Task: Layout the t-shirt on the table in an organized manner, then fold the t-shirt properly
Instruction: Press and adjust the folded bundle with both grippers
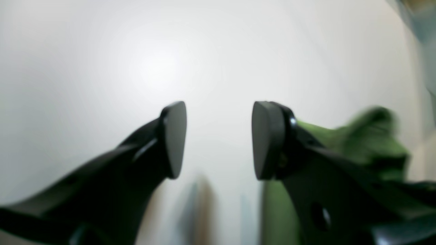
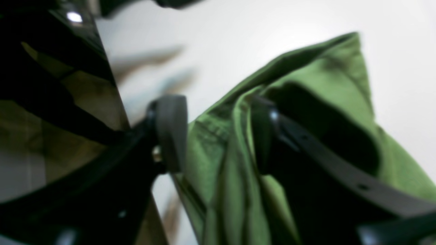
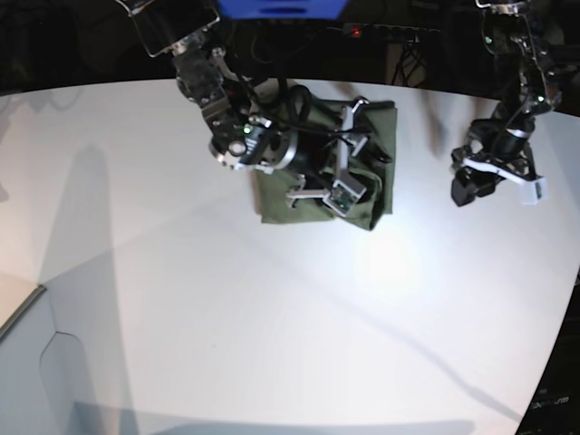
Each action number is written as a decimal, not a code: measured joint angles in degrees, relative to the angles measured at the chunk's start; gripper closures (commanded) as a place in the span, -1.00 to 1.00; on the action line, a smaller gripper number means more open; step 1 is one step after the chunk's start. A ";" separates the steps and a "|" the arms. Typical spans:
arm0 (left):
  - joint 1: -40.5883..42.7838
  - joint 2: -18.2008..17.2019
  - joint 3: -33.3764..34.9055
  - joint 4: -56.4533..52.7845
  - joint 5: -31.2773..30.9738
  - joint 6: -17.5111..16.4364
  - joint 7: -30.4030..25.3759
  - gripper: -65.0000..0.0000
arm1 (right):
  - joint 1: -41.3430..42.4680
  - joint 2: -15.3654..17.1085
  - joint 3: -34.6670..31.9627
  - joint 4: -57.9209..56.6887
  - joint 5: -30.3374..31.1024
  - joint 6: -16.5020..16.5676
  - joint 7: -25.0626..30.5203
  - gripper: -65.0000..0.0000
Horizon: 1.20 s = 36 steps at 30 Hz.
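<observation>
**Right gripper working a fold at the shirt's edge**

White and smooth, the very large curved-edged tabletop (image 3: 227, 308) fills the base view below a dark background strip at the top. Over the upper middle of that view the right gripper (image 3: 337, 186) sits on the olive-green cotton t-shirt (image 3: 379, 149). In its own wrist view the jaws stand apart with a raised ridge of green cloth between them; blur hides whether the pads actually bite the fabric. The shirt lies as a compact, roughly rectangular bundle, so I judge layout done and folding under way.

Out at the upper right of the base view, the left gripper (image 3: 494, 181) hangs well apart from the shirt, jaws spread and holding nothing, above bare table.

Next, I judge, the right jaws must pinch that ridge firmly before carrying it across; a loose bite would let soft cloth slip.
</observation>
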 measured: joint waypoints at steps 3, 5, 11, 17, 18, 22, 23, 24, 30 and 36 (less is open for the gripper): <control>0.22 0.04 -5.77 0.09 0.59 -0.04 5.14 0.07 | -0.46 0.87 0.31 4.26 0.15 0.00 -0.33 -0.13; -0.28 0.20 -9.05 0.04 0.57 -0.24 7.69 0.07 | -2.08 1.77 2.40 9.53 0.39 0.00 0.07 -0.13; -0.39 0.24 -12.09 -0.26 0.39 -0.46 8.55 0.07 | -8.55 5.64 11.56 20.15 -0.22 -0.02 -0.33 -0.12; -1.60 0.44 -12.07 -0.26 0.39 -0.48 9.03 0.07 | -16.11 11.02 14.40 22.14 0.00 -0.20 -0.33 -0.14; -1.88 0.44 -12.07 -0.28 0.37 -0.48 9.01 0.07 | -16.98 11.28 14.40 21.99 -0.11 -0.15 -0.61 -0.14; -2.16 0.35 -12.07 -0.26 0.39 -0.48 8.87 0.07 | -17.20 10.58 14.05 18.99 0.44 -0.22 0.28 -0.14; -2.14 0.35 -12.07 -0.26 0.39 -0.48 8.87 0.07 | -17.05 9.88 13.90 17.88 0.44 -0.28 0.57 -0.14; -2.14 0.35 -12.07 -0.26 0.39 -0.48 8.85 0.07 | -16.68 8.83 13.42 16.61 0.04 -0.26 0.17 -0.14; -2.16 0.28 -12.13 -0.22 0.39 -0.48 8.85 0.07 | -14.69 7.17 0.66 14.86 -0.26 -0.26 0.39 -0.14; -2.01 -0.24 -12.13 -0.15 0.39 -0.48 9.09 0.07 | -12.98 7.15 -9.66 14.71 0.09 -0.22 0.35 -0.14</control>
